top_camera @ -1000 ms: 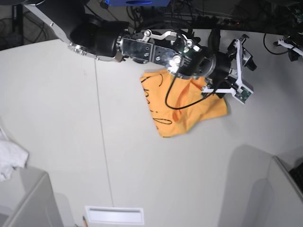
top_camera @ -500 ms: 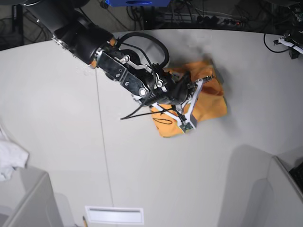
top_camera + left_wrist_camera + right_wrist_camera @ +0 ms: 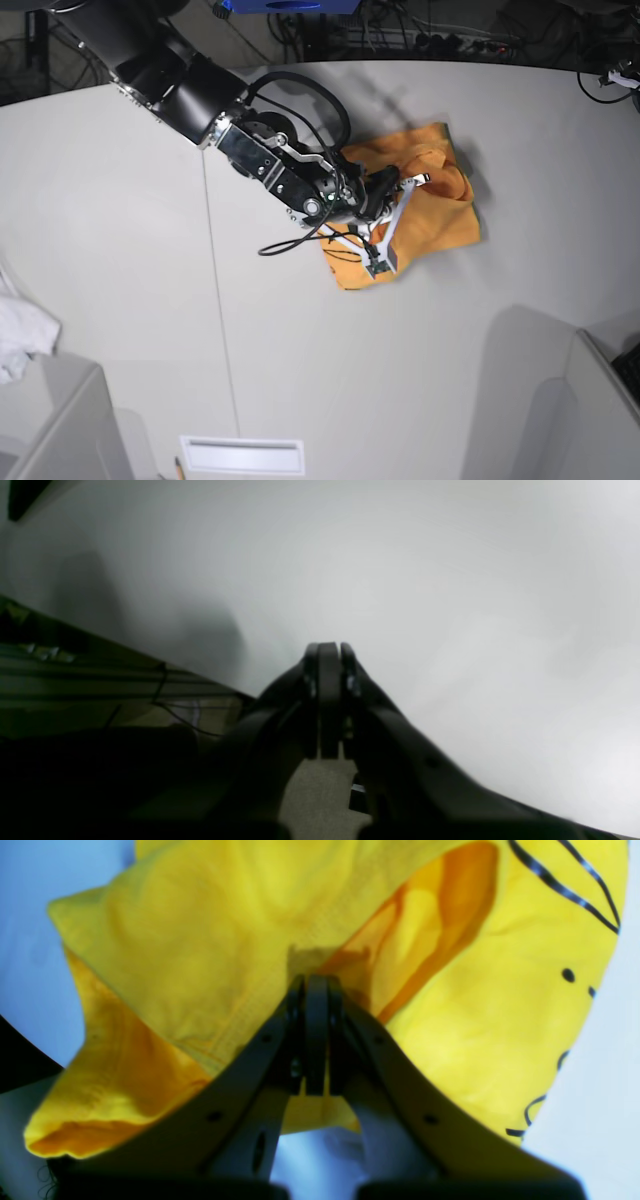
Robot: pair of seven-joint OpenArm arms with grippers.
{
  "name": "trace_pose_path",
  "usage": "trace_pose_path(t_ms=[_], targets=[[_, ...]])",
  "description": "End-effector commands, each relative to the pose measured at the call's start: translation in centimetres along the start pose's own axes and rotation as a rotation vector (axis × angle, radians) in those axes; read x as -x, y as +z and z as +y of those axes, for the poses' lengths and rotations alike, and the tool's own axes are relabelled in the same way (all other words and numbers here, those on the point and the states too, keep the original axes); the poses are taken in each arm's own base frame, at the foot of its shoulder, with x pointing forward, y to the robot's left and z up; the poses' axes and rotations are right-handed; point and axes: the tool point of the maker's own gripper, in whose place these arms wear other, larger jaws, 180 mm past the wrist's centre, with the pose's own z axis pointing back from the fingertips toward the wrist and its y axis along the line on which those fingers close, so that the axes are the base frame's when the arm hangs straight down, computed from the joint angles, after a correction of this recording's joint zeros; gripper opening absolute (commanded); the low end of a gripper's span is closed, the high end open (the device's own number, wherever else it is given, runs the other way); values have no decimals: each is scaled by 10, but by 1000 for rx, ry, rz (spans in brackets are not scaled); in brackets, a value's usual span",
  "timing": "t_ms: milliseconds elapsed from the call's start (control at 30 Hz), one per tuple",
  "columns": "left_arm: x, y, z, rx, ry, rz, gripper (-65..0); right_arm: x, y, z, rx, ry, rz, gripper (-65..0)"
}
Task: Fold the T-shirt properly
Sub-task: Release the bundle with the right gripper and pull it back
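My right gripper [image 3: 316, 990] is clamped closed above the crumpled light-orange cotton T-shirt [image 3: 440, 215] at upper centre-right of the grey table [image 3: 120, 250], seemingly pinching nothing; my left gripper [image 3: 327, 652], parked aside, is closed and empty.

We can read no words, numbers or brand marks anywhere. The T-shirt [image 3: 500, 1030] carries thin black script strokes and a couple of dots, but we cannot make out any letter of them in either view.
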Motion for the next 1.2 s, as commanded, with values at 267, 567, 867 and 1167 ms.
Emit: trace_pose_path(t_ms=[267, 567, 867, 1167], targets=[[-11, 3, 3, -6, -14, -35, -650, 9, -1, 35, -73, -11, 60, -650], [-12, 4, 5, -11, -13, -37, -650, -19, -18, 56, -116, 34, -45, -650], [-13, 3, 3, -8, -11, -42, -650, -61, -24, 50, -111, 46, -277, -650], [-15, 2, 2, -3, -13, -45, -650, -88, -5, 99, -336, -88, -419, -650]])
